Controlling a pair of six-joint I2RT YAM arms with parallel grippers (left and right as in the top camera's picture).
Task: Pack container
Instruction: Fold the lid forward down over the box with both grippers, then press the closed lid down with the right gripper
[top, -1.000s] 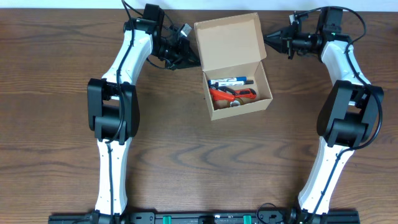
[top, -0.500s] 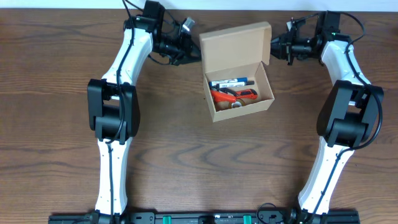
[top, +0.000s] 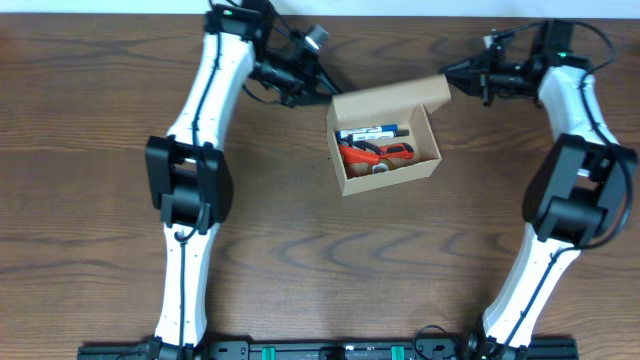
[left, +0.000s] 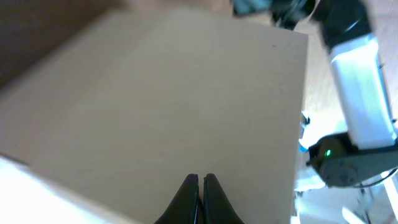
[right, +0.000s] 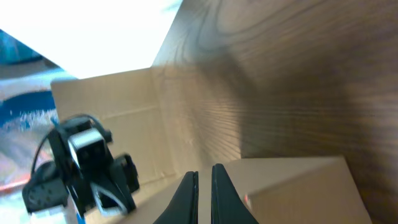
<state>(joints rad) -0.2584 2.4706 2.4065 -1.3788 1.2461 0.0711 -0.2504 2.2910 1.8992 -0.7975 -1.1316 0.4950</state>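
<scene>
the container (top: 392, 178) sits toward the far edge of the table (top: 100, 200), about midway between its left and right edges, with markers (top: 372, 131) and a red item (top: 372, 152) inside. its lid (top: 388, 98) stands half raised, about upright behind the opening. the left gripper (top: 328, 88) sits behind the lid's left corner and the right gripper (top: 450, 71) at its right corner. both have their fingers pinched together and hold nothing, so the closed tips serve as blunt pushers. placed against the outer face, they seem meant to tip the flap down evenly and close the box.
</scene>
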